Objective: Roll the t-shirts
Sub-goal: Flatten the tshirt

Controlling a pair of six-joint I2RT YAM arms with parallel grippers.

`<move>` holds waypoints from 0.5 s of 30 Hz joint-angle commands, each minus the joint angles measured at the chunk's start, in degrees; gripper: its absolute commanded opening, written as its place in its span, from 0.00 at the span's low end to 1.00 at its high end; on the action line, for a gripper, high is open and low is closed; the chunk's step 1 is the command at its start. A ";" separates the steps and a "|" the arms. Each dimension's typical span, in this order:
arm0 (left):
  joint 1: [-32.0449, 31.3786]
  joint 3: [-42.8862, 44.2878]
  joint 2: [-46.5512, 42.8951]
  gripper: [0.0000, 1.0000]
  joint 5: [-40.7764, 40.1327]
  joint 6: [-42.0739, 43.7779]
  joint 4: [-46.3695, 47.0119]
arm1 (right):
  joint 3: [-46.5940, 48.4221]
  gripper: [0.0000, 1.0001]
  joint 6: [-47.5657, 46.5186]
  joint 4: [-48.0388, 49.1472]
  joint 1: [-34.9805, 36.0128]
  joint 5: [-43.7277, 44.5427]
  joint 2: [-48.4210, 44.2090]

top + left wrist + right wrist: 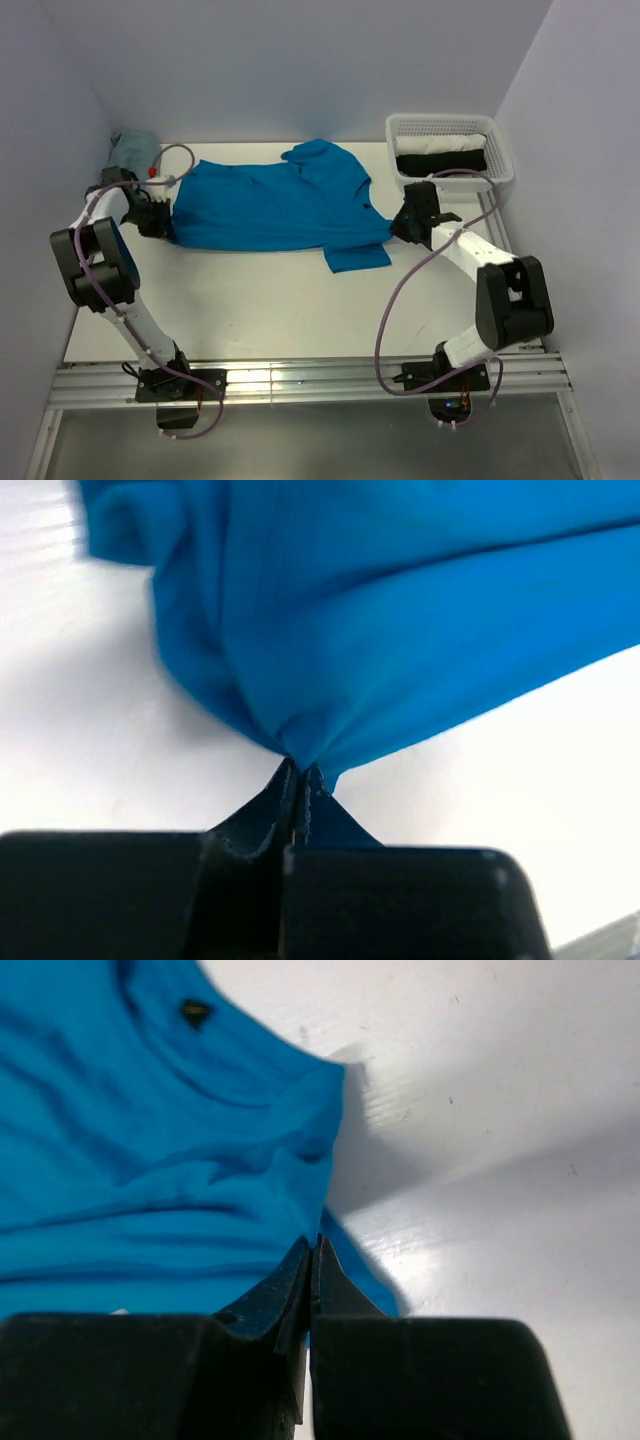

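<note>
Left claw [297,780]: jaws clenched, no gap visible between the tips. A gathered pinch of the shirt [270,205] is caught between them, and the cloth fans out from the tips in tight creases, up and away from the wrist camera. In the top view this claw sits at the shirt's left edge, low over the table [250,300].

Right claw [312,1250]: jaws also clenched, tips pressed together. Blue cloth shows on both sides of the tips, a broad sheet to the left and a narrow strip to the right, so an edge of the shirt appears pinched. How deep the bite goes cannot be told. In the top view this claw is at the shirt's right edge.

Shirt position: lies across the far half of the table, spanning the space between the two claws, with its long side running left to right. Mostly flat, with soft wrinkles. One flap is bunched at the far edge near the middle. Another flap sticks out toward the near side, just beside the right claw. A small dark mark shows on the cloth in the right wrist view.

Other items: a white basket [500,165] at the far right corner holds a white roll [445,145] and a black roll [440,163], apart from the shirt. A grey-blue cloth [132,150] is bunched in the far left corner.
</note>
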 commanded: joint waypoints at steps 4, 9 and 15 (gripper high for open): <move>7.81 8.42 -18.29 0.00 12.76 3.30 -7.33 | 8.64 0.00 -6.82 -5.81 0.38 2.82 -19.63; 15.80 8.69 -31.73 0.00 26.36 4.54 -6.03 | 14.52 0.00 -11.57 -7.66 0.38 2.12 -34.21; 23.88 4.48 -44.31 0.00 36.49 -7.92 9.86 | 23.22 0.00 -14.74 -7.04 0.38 0.01 -41.53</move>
